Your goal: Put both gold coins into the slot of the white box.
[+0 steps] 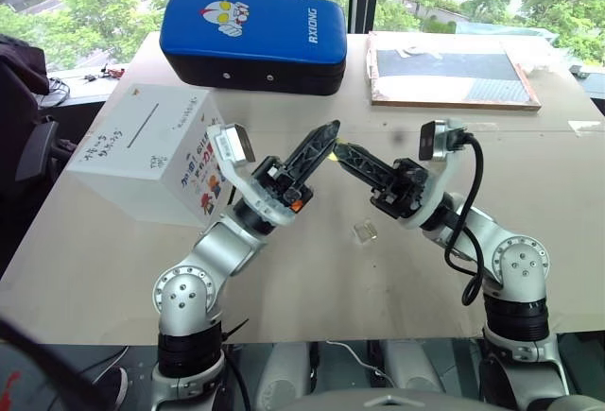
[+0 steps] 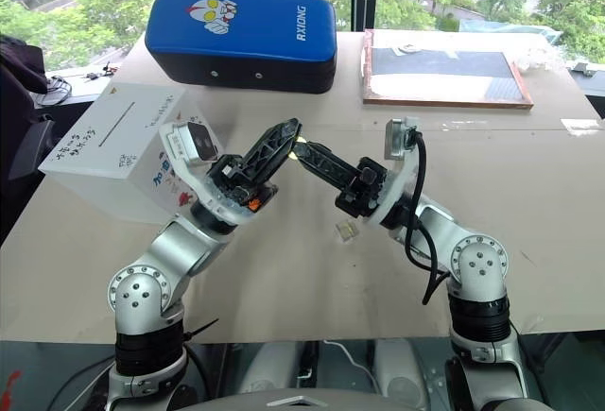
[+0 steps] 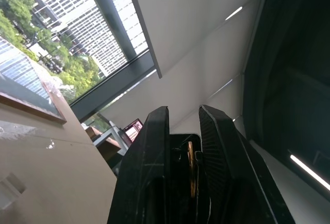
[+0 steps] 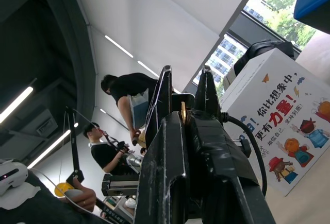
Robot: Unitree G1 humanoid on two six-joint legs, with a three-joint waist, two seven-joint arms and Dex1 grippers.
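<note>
Coins first: one, golden (image 4: 183,112), is up in the air over the middle of the table (image 1: 284,279), pinched edge-on at the tip of the right gripper (image 1: 342,151), whose jaws are closed tight on it. The left gripper (image 1: 326,137) meets it tip to tip from the left. Its jaws stand a little apart, one on either side of that coin and of the right fingertips. Whether they already press on the coin I cannot tell. It looks like a handover to the arm nearer the box.

A small clear plastic case, empty, lies on the table just near of the right gripper, touched by nothing.

The coin looks light, stiff and smooth, so probably slippery and quick to twist or pop out of a loose pinch. The best hold is across the two flat faces, well onto the pads, with an edge left free to enter the slit.

The box (image 1: 142,161) sits at the left of the table, beside the left arm. The slot (image 1: 156,126) is a thin dark line along its top, with nothing over it. The golden coin is not in yet.

A blue cushion (image 1: 253,38) lies at the far edge, and a framed board (image 1: 454,71) at far right.
</note>
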